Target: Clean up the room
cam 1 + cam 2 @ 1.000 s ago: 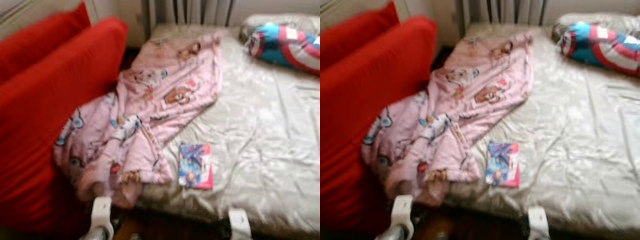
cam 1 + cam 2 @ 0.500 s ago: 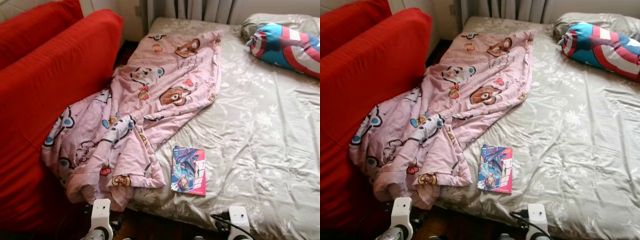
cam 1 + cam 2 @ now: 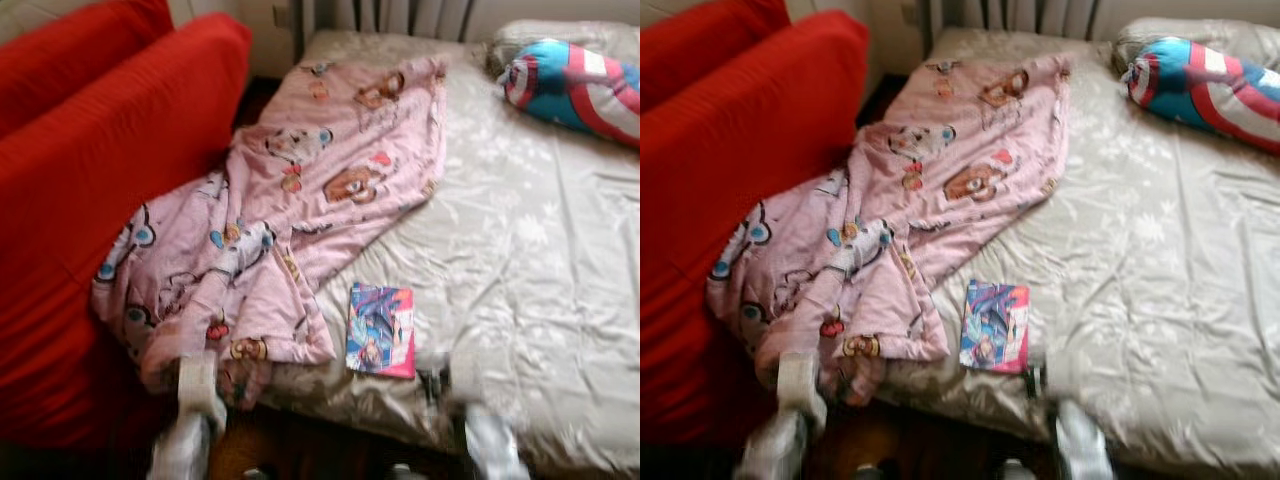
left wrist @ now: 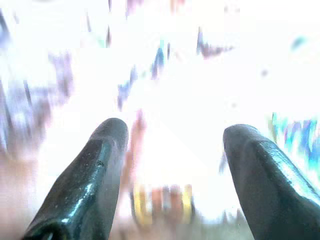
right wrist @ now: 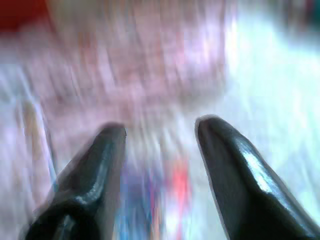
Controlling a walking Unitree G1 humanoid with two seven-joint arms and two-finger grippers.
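Note:
A pink cartoon-print blanket (image 3: 290,220) lies crumpled across the left side of the bed (image 3: 540,280), its lower end hanging over the bed's near edge. A colourful comic book (image 3: 381,329) rests flat on the beige sheet just right of the blanket's lower end. My left gripper (image 4: 175,135) is open, its black fingers (image 4: 95,170) pointing at the blurred blanket. My right gripper (image 5: 160,130) is open too, aimed at the blurred comic book and blanket. Both arms rise blurred at the near edge, the left arm (image 3: 195,400) below the blanket and the right arm (image 3: 480,420) right of the book.
A red sofa or cushions (image 3: 100,190) stand tight against the bed's left side. A blue, red and white shield-pattern pillow (image 3: 575,85) lies at the bed's far right. A grey curtain (image 3: 390,15) is behind the bed's head. Dark wooden floor (image 3: 300,450) shows below the near edge.
Both arms have lifted higher into the eye views, and the picture is blurred from motion. The blanket, book and pillow lie where they were.

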